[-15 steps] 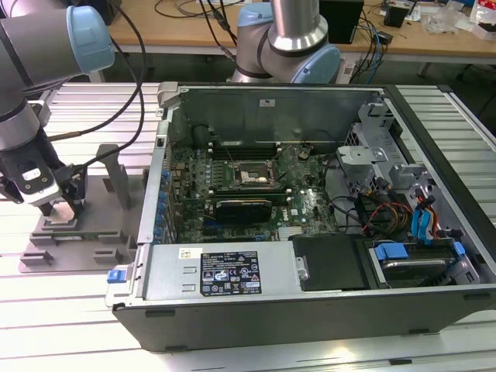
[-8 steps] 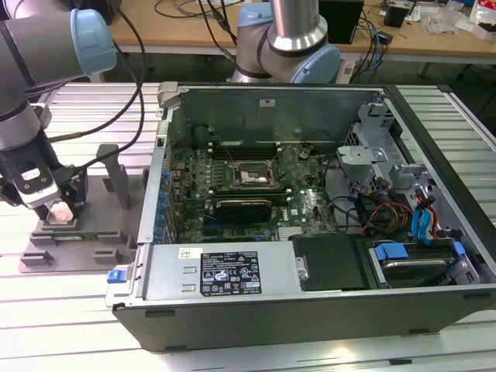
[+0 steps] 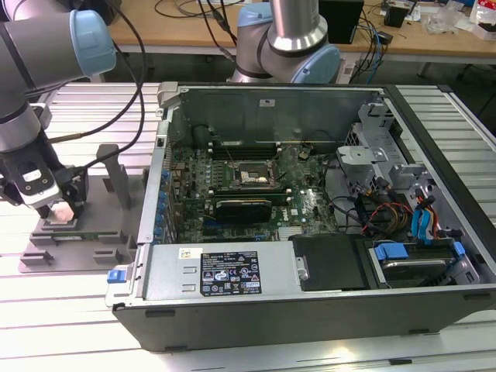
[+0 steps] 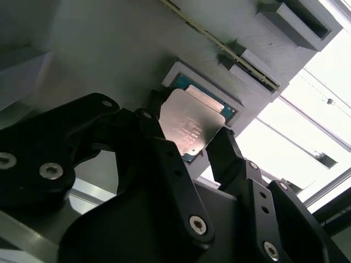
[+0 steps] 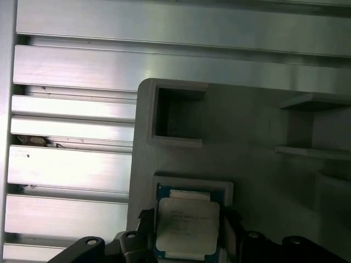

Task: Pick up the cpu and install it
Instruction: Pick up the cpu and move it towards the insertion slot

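The cpu [image 4: 189, 123] is a flat square chip with a shiny metal top, lying at a shallow square pocket of the grey fixture [image 5: 241, 142]. In both wrist views my gripper [image 4: 185, 127] has its black fingers [image 4: 225, 148] beside two opposite edges of the cpu [image 5: 187, 223], not yet shut on it. In the exterior view the gripper [image 3: 60, 211] is low over the fixture [image 3: 77, 244] at the exterior view's left, outside the computer case. The dark square socket [image 3: 249, 177] sits on the motherboard inside the open case.
The open computer case [image 3: 310, 302] lies on its side with a tall metal wall [image 3: 155, 178] between the fixture and the motherboard. A long thin memory stick [image 4: 219, 43] rests in a fixture slot. A second robot arm base [image 3: 287, 46] stands behind the case. Cables hang above.
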Available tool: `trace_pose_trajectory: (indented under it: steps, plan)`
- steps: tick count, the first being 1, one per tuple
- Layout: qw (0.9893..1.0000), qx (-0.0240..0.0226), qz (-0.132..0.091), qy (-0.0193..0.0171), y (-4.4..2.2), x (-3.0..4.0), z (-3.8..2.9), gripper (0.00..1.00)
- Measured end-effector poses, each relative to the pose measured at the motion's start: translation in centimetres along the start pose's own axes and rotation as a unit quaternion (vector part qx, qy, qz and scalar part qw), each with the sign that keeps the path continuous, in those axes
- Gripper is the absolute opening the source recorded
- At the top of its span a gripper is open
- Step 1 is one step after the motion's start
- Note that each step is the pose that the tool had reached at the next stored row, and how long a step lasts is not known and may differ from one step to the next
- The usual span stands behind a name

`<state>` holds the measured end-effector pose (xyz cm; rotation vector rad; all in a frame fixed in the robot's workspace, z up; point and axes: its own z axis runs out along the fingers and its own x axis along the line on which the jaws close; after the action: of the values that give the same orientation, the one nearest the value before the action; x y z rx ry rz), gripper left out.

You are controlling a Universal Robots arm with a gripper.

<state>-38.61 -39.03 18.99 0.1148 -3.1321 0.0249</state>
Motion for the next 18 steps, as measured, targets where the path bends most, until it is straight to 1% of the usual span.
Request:
trace_pose_trajectory:
  steps: [4,5,6,7,14,15,16,18]
  plan:
    - [1.0,-0.0001,0.0,0.0002,0.0,0.01,0.04,0.6]
    - [1.0,-0.0032,0.0,-0.0002,0.0,-0.01,0.06,0.6]
    - [1.0,-0.0051,0.0,-0.0003,0.0,0.0,0.05,0.6]
    - [1.0,-0.0055,0.0,-0.0004,0.01,0.0,0.06,0.6]
    - [1.0,-0.0057,0.0,-0.0003,0.0,0.0,0.21,0.6]
    - [1.0,-0.0056,0.0,-0.0002,0.0,0.0,0.21,0.59]
    - [1.0,-0.0057,0.0,-0.0002,0.0,0.0,0.21,0.55]
    - [1.0,-0.0057,0.0,-0.0002,0.0,0.0,0.21,0.55]
